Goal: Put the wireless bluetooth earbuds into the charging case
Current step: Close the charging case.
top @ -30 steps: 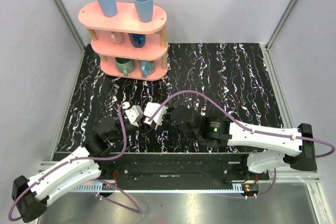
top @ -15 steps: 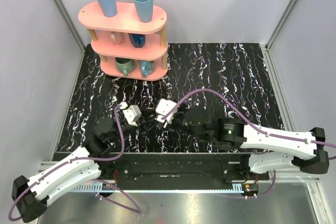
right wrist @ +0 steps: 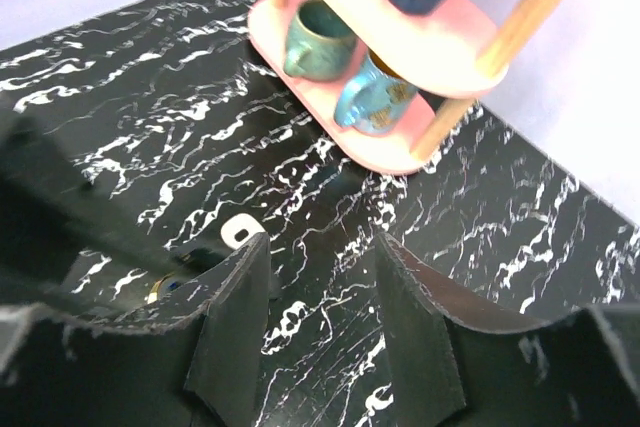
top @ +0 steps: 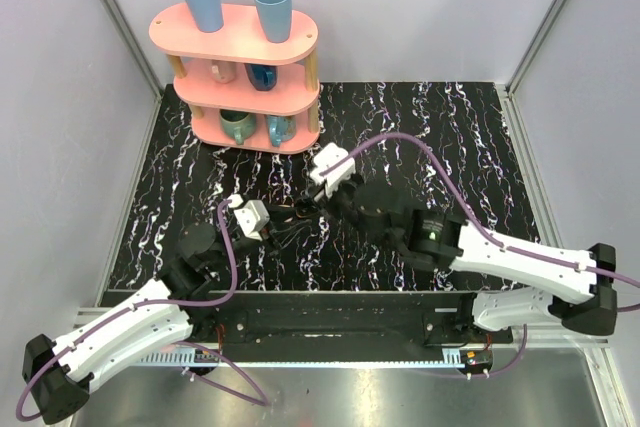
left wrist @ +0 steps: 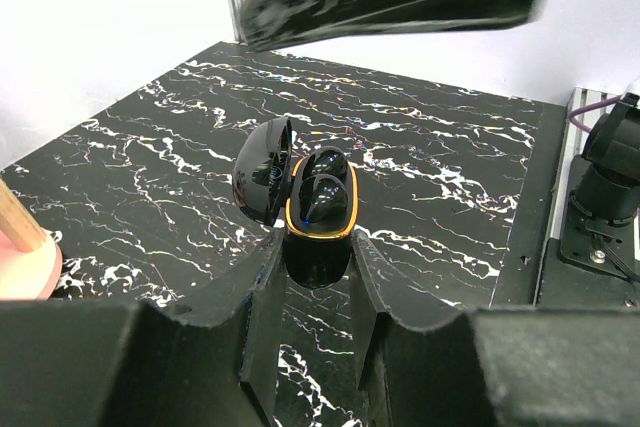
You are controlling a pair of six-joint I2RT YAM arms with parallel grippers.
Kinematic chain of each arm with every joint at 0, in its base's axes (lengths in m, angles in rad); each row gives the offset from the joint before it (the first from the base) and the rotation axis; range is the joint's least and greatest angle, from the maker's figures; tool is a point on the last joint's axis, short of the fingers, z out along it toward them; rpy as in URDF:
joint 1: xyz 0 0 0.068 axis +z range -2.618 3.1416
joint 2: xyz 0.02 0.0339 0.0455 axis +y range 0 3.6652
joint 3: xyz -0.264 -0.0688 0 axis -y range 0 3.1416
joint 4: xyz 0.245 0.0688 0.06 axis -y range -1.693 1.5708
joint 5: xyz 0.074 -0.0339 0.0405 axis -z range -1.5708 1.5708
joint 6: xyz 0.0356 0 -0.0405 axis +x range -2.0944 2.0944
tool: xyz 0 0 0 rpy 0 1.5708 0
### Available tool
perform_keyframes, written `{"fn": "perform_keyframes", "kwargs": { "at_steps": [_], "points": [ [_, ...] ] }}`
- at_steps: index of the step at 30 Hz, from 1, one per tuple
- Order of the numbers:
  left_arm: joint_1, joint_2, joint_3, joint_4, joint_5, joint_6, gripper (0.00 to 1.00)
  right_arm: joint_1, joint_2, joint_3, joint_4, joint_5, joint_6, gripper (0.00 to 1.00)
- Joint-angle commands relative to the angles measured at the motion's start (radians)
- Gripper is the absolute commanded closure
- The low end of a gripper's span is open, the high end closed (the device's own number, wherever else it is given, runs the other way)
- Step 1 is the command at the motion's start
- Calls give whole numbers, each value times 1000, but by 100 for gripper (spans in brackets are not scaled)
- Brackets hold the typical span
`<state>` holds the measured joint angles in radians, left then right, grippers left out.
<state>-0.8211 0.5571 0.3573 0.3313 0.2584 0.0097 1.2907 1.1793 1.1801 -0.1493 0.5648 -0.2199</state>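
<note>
My left gripper (left wrist: 315,252) is shut on the front end of the charging case (left wrist: 318,232), a small glossy black shell with a gold rim, held just above the marbled table. Its lid (left wrist: 262,169) stands open to the left. Two glossy dark earbuds (left wrist: 322,179) lie in its wells, and a small blue light shows at the rim. In the top view the left gripper (top: 288,229) sits left of centre. My right gripper (right wrist: 318,247) is open with nothing between its fingers. It hovers above and beyond the case, pointing at the shelf, and shows in the top view (top: 320,193).
A pink three-tier shelf (top: 245,77) stands at the back left with two blue cups on top and mugs on its lower tiers. Its teal mug (right wrist: 320,37) and blue mug (right wrist: 375,102) lie ahead of the right gripper. The shelf's foot (left wrist: 25,262) shows left of the case.
The right gripper has pulled back from beside the case, risen and swung toward the shelf, and its jaws have opened. The left gripper and the case have stayed put.
</note>
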Motion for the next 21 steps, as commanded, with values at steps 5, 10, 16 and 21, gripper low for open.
{"fn": "perform_keyframes", "kwargs": {
  "at_steps": [5,10,16,21],
  "points": [
    [2,-10,35,55,38,-4,100,-137,59,85,-59,-98,212,46],
    [2,-10,31,72,39,-1,100,-149,78,99,-99,-223,214,45],
    [2,-8,29,98,56,-4,100,-151,120,122,-156,-284,251,44],
    [2,-10,35,98,65,-1,100,-151,134,142,-183,-295,248,44]
  ]
}}
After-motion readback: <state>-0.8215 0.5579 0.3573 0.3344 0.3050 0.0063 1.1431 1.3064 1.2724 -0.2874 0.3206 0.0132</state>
